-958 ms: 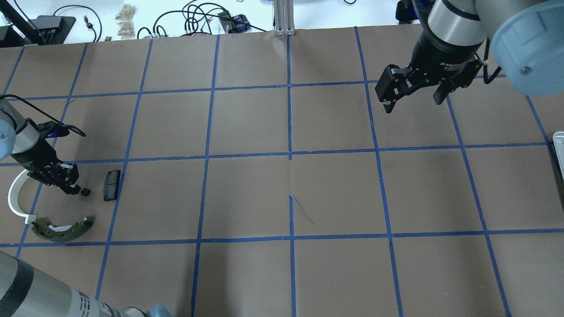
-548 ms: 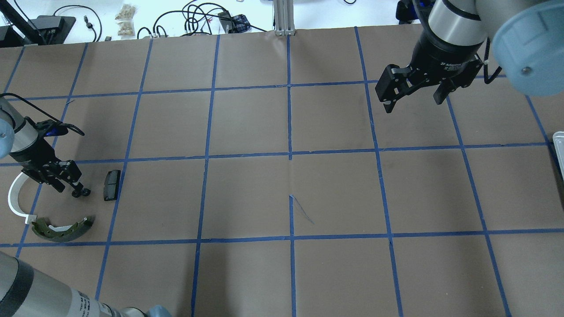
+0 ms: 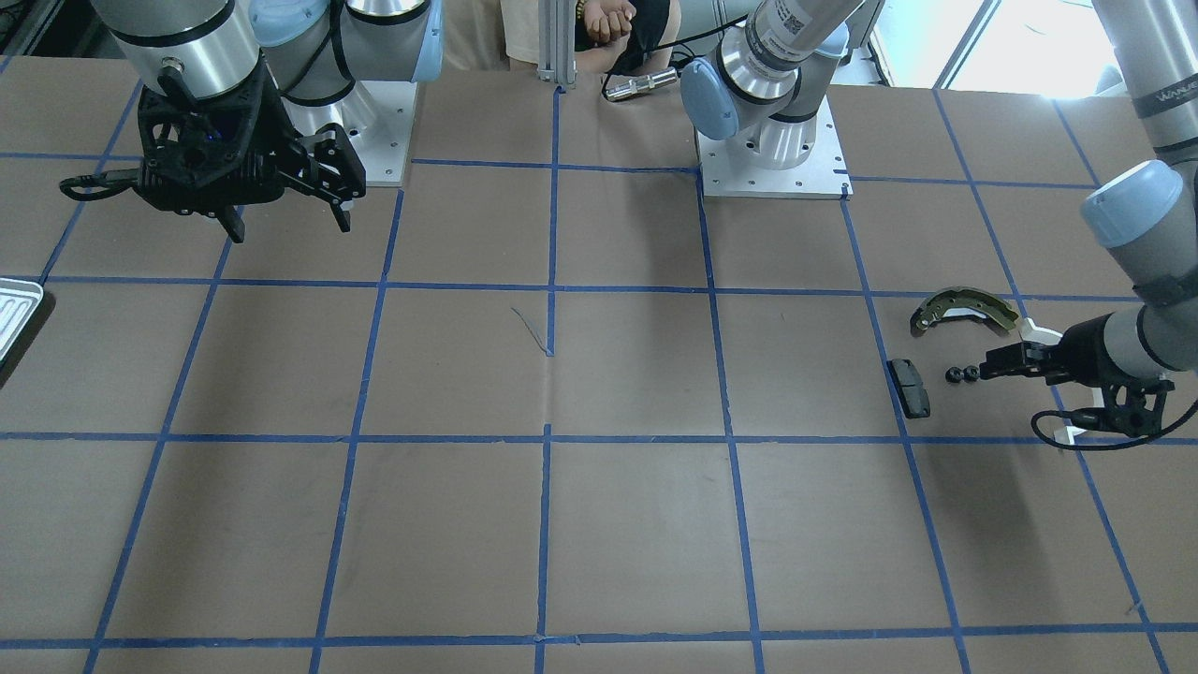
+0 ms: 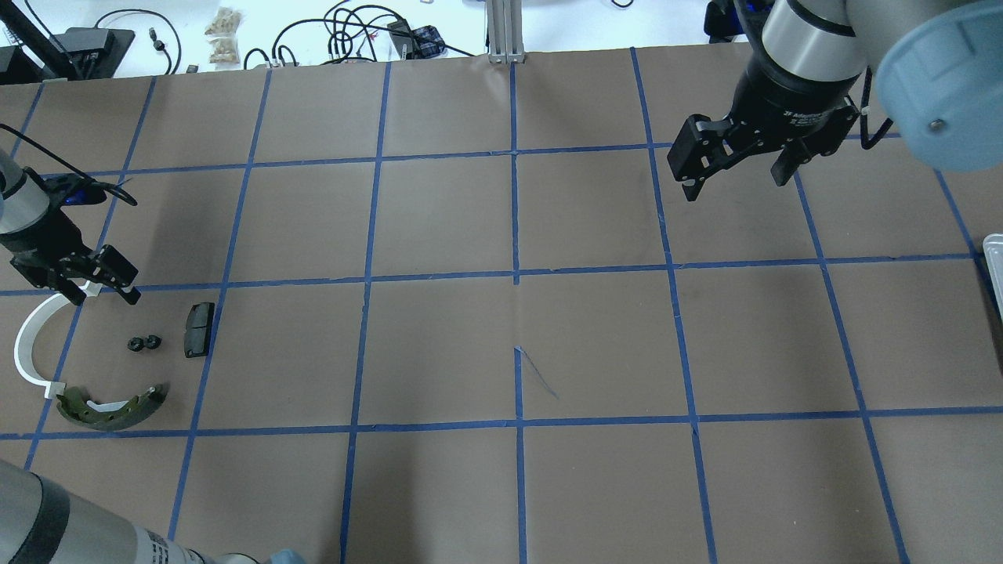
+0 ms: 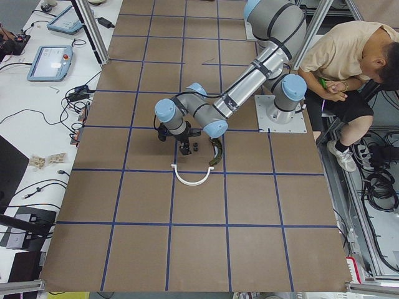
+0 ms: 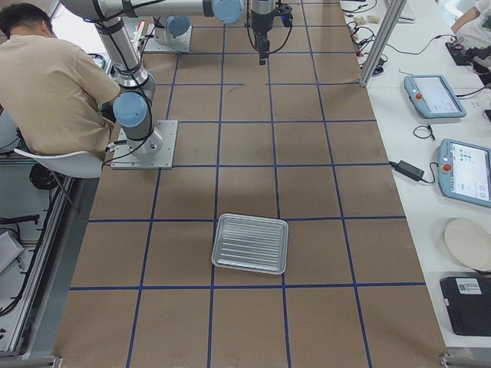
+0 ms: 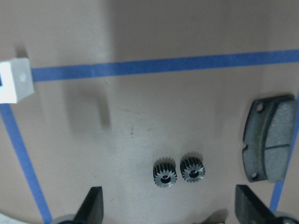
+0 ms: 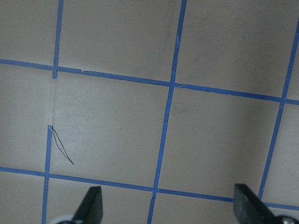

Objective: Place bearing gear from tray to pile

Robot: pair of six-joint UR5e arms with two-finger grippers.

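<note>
You're seeing two dark toothed gears [image 7: 165,173] lying flat on the table [image 4: 439,352], bores facing up, row pointing at the pad [image 7: 268,140]; left end effector [image 4: 106,294] and right end effector [image 4: 735,186] are hanging wide open, empty

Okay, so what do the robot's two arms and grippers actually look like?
The right arm and left arm are silver-grey tubes with pale blue joint caps, each ending in a black two-finger gripper. The right gripper carries white lettering on its body; a black cable loops at the wrist by the left gripper.
</note>
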